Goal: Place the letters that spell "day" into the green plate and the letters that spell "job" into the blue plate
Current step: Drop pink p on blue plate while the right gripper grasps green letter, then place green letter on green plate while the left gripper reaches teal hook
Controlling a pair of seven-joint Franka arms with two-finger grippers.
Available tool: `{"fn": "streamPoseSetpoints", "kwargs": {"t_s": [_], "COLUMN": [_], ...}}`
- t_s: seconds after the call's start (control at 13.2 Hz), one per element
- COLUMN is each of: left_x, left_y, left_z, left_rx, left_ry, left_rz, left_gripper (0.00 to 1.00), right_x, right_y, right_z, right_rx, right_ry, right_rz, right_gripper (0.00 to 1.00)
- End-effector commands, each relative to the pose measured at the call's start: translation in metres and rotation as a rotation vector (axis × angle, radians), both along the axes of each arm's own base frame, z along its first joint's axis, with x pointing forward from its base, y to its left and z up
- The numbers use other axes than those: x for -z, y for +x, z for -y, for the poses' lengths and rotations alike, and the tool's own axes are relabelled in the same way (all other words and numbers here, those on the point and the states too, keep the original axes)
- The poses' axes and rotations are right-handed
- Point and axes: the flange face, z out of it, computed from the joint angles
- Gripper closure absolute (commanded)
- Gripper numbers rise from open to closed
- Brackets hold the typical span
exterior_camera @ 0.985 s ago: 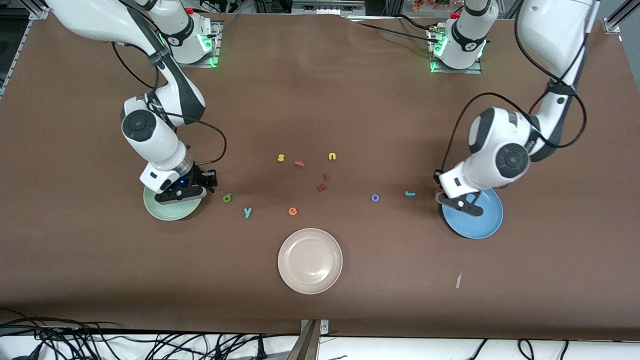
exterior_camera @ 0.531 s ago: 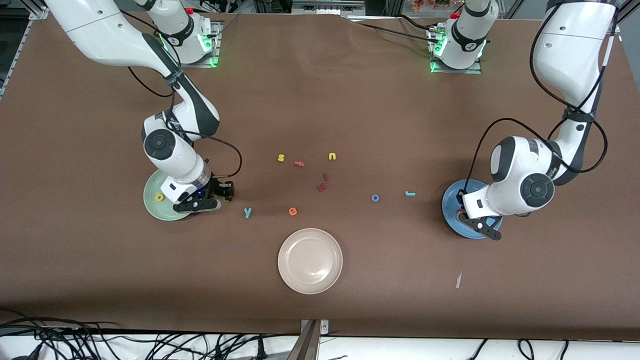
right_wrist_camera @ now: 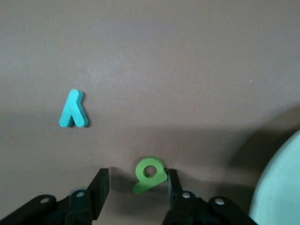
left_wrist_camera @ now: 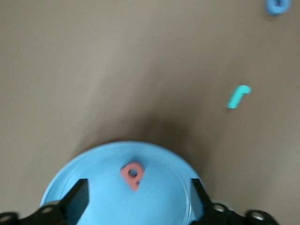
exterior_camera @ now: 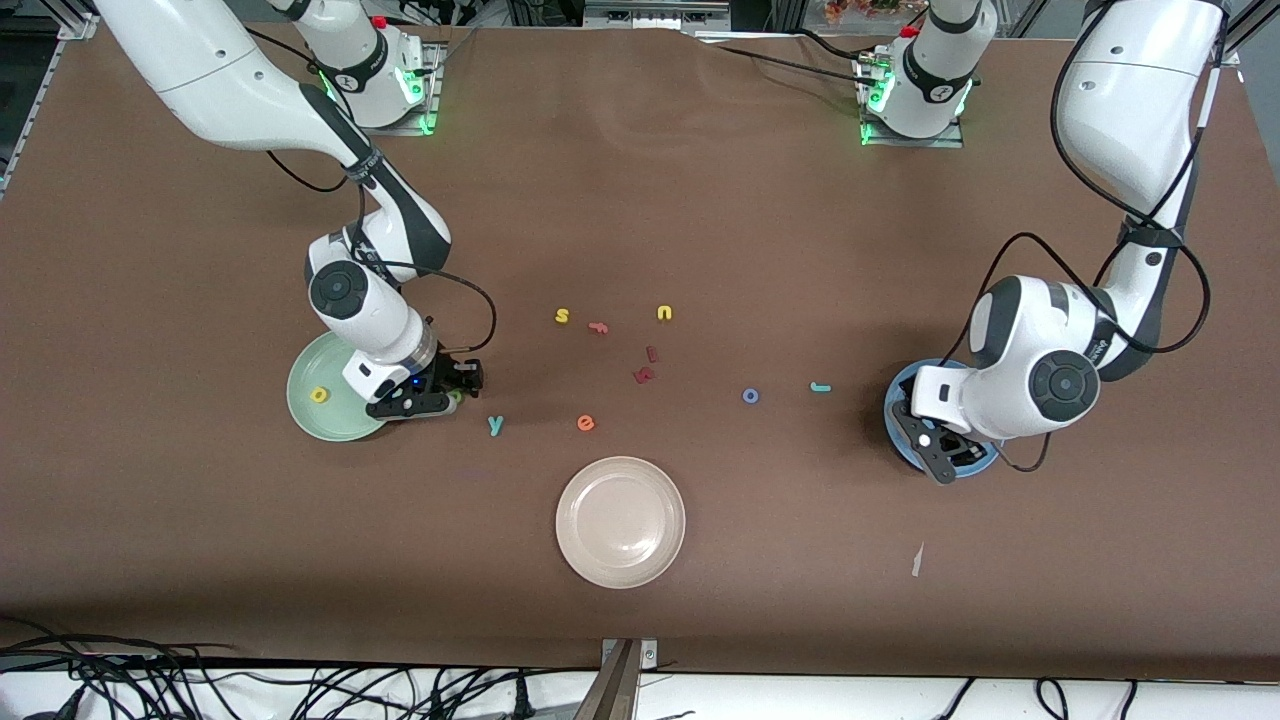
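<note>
The green plate [exterior_camera: 310, 425] holds the yellow "a" [exterior_camera: 319, 395]. Just beside its rim, my right gripper [exterior_camera: 440, 392] [right_wrist_camera: 136, 187] hangs low and open around the dark green "d" [right_wrist_camera: 150, 174], which lies on the table touching one finger. The teal "y" [exterior_camera: 495, 425] [right_wrist_camera: 73, 110] lies close by, nearer the front camera. My left gripper [exterior_camera: 945, 452] [left_wrist_camera: 138, 201] is open over the blue plate [exterior_camera: 893, 415] [left_wrist_camera: 159, 206], and the salmon-pink "b" [left_wrist_camera: 132, 174] lies in that plate between the fingers. On the table lie the teal "r" [exterior_camera: 820, 387] [left_wrist_camera: 238, 96] and the blue "o" [exterior_camera: 750, 396] [left_wrist_camera: 276, 5].
Mid-table lie a yellow "s" [exterior_camera: 562, 316], a pink "f" [exterior_camera: 598, 327], a yellow "u" [exterior_camera: 664, 313], two dark red letters [exterior_camera: 645, 374] and an orange "e" [exterior_camera: 585, 423]. A cream-white plate [exterior_camera: 620, 565] sits nearer the front camera. A white scrap [exterior_camera: 917, 560] lies near the left arm's end.
My left gripper moved across the blue plate and opened, leaving the salmon-pink "b" in it. My right gripper left the yellow "a" in the green plate and moved to the green "d".
</note>
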Motion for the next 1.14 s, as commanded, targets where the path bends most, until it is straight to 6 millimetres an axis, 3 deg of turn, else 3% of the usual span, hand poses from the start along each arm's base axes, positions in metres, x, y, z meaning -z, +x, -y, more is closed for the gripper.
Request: {"fn": "streamPoseSetpoints", "kwargs": {"t_s": [0.0,0.23,0.38,0.53,0.61,0.83,0.99,1.06], "left_x": [0.004,0.002,0.008,0.014,0.023,0.039,0.044,0.045], "left_y": [-0.005,-0.013,-0.019,-0.036,-0.048,-0.061,-0.069,-0.074], "left_z": [0.044,0.073,0.087,0.11,0.111,0.11,0.109,0.108], "left_rx": [0.181,0.217,0.262,0.313,0.32,0.324,0.332,0.345], "left_ry": [-0.026,-0.055,-0.061,-0.074,-0.08,-0.088,-0.085,-0.085], "left_rz": [-0.009,-0.012,0.02,0.064,0.091,0.114,0.103,0.105], "left_gripper": [0.0,0.0,0.0,0.0,0.0,0.0,0.0,0.0], "right_x": [0.0,0.0,0.001,-0.008,-0.024,-0.078,-0.095,-0.094], "right_y": [-0.004,-0.004,-0.003,-0.001,0.003,0.015,0.017,0.016], "right_z": [0.0,0.001,0.004,0.006,0.01,0.055,0.089,0.102], "right_rx": [0.008,0.001,-0.003,-0.018,-0.051,-0.143,-0.22,-0.233], "right_ry": [0.001,-0.002,-0.007,-0.018,-0.032,-0.123,-0.159,-0.164], "right_rz": [0.007,0.009,0.01,0.019,0.036,0.011,-0.003,-0.008], "right_gripper": [0.48,0.72,0.81,0.82,0.81,0.82,0.8,0.6]}}
